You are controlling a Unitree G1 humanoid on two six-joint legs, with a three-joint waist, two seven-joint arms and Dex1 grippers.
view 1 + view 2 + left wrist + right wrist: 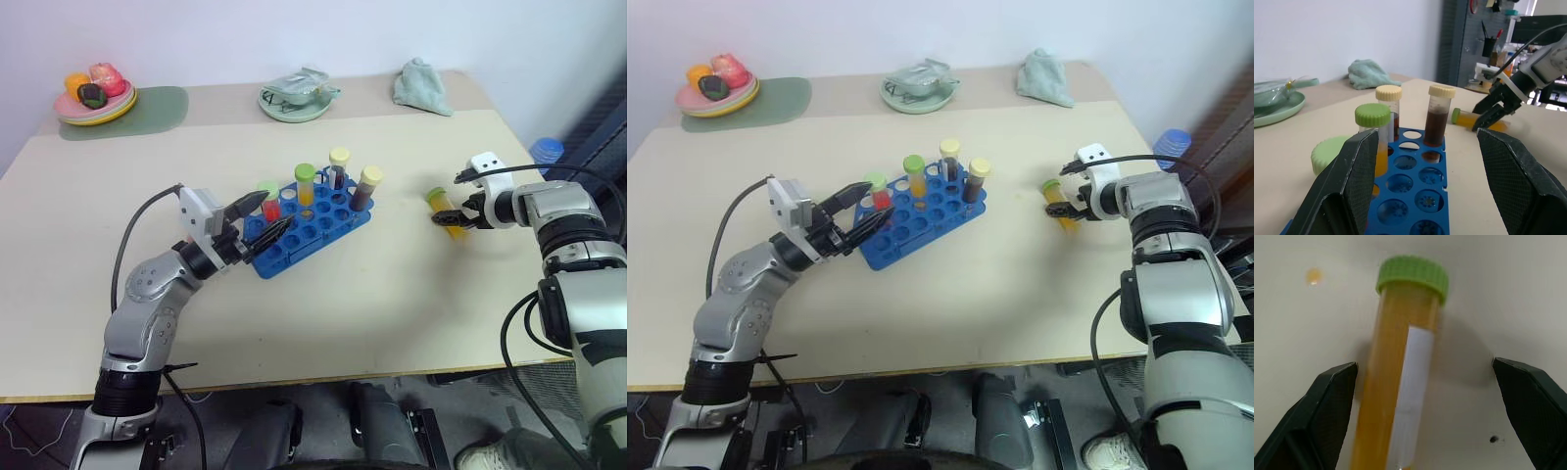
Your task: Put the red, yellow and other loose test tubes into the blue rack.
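On the right side of the counter (392, 294), the right tool (457, 217) is wide open over a lying yellow tube (444, 211). Mid-frame, the left tool (265, 220) is open, touching the blue rack (313, 223).

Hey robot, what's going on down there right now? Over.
Right gripper open over the loose yellow tube lying on the table. Left gripper open at the blue rack, four tubes standing. Nothing in the way.

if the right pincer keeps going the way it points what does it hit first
Most likely the yellow tube with the green cap, lying on the table between the open fingers of the right pincer.
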